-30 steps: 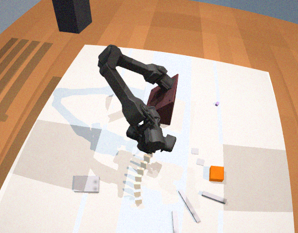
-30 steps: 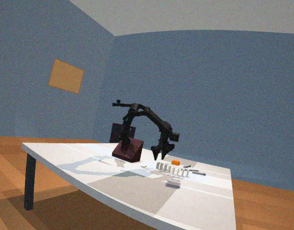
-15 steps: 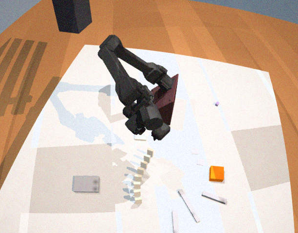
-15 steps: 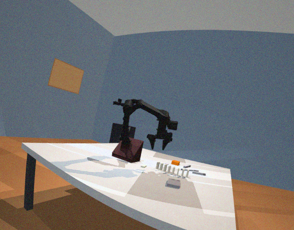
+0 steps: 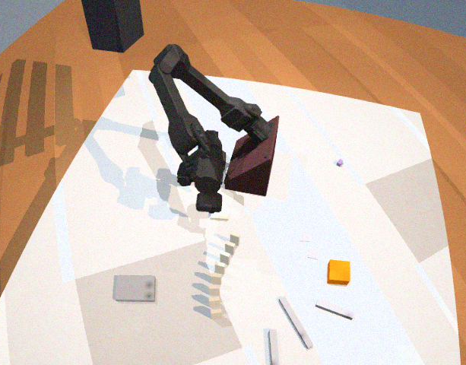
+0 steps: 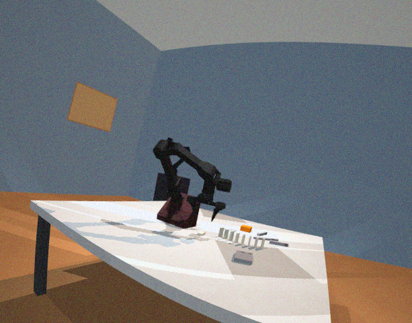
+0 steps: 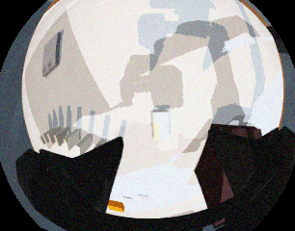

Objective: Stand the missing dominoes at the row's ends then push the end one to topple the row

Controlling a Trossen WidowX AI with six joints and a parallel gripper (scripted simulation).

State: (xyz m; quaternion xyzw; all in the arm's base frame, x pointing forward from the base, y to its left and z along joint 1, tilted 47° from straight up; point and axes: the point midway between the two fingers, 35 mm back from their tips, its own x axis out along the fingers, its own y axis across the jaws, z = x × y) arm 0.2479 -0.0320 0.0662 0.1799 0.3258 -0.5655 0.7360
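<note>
A row of several cream dominoes (image 5: 221,271) (image 6: 240,238) (image 7: 65,127) stands on the white table (image 5: 107,220). One more cream domino (image 5: 219,217) (image 6: 201,233) (image 7: 161,122) lies flat on the table just past the row's far end, apart from the nearest standing one (image 5: 235,238). My gripper (image 5: 208,203) (image 6: 215,212) (image 7: 168,138) is open and empty. It hangs above the table over the flat domino, clear of the row.
A dark red wedge block (image 5: 252,165) (image 6: 179,212) stands right behind the gripper. An orange cube (image 5: 338,271), a grey flat plate (image 5: 134,287), three grey bars (image 5: 295,322) and a small purple cube (image 5: 339,162) lie around the row.
</note>
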